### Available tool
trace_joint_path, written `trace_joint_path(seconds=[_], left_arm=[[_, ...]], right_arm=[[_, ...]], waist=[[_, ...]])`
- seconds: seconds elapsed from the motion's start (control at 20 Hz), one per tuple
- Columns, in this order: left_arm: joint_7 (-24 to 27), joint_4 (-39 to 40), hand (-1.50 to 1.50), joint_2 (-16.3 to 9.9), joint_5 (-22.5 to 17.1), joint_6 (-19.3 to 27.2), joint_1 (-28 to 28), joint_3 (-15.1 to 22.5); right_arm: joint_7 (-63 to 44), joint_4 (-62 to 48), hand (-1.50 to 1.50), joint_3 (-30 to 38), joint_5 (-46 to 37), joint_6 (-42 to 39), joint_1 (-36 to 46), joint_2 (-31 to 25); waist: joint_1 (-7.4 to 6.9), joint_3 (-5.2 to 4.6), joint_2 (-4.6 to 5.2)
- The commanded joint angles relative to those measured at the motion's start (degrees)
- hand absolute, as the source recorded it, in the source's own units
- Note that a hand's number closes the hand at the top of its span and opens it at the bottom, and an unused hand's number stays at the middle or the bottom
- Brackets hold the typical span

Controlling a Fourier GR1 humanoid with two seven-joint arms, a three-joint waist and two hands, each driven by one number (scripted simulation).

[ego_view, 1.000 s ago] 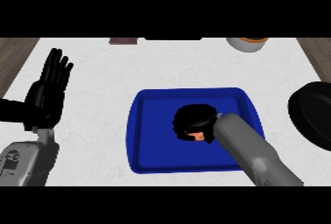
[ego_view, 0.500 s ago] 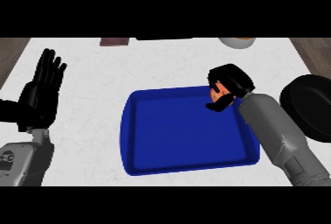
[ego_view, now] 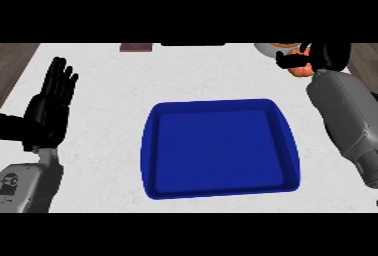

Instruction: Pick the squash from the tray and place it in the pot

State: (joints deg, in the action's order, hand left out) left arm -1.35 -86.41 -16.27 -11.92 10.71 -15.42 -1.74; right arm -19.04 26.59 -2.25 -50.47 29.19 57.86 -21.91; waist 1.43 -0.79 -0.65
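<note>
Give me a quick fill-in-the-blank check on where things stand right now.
1. The blue tray now holds ____.
2. The orange squash is held in the robot's ____ hand.
3. The left hand rests at the view's left edge with its fingers ____.

Missing words: nothing; right; straight

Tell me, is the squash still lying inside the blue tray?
No, the blue tray holds nothing, and the orange squash is up at the far right, gripped in the right hand.
</note>
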Motion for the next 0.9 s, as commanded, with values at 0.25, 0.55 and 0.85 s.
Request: trace_joint_path(seconds=[0.25,0.55,0.85], left_arm=[[-0.33,-1.11,0.0,-0.23,-0.63,-1.2,-0.2,0.21],[-2.01,-1.08,0.0,0.42,0.69,0.99,-1.08,0.11],[0.54,-0.94,0.0,1.5,0.74,1.37,2.34,-0.86]], right_arm=[[-43.63,-6.54,1.5,-5.34,-19.42,9.25,10.85,-4.34],[-55.15,-4.48,1.5,-6.97,-23.62,-0.06,9.68,-3.37],[-52.89,4.17,1.5,-4.58,-22.11,-1.88,1.77,-8.24]], waist=[[-1.97,0.3,-0.15],[0.34,0.69,-0.29],[1.45,0.72,-0.56]])
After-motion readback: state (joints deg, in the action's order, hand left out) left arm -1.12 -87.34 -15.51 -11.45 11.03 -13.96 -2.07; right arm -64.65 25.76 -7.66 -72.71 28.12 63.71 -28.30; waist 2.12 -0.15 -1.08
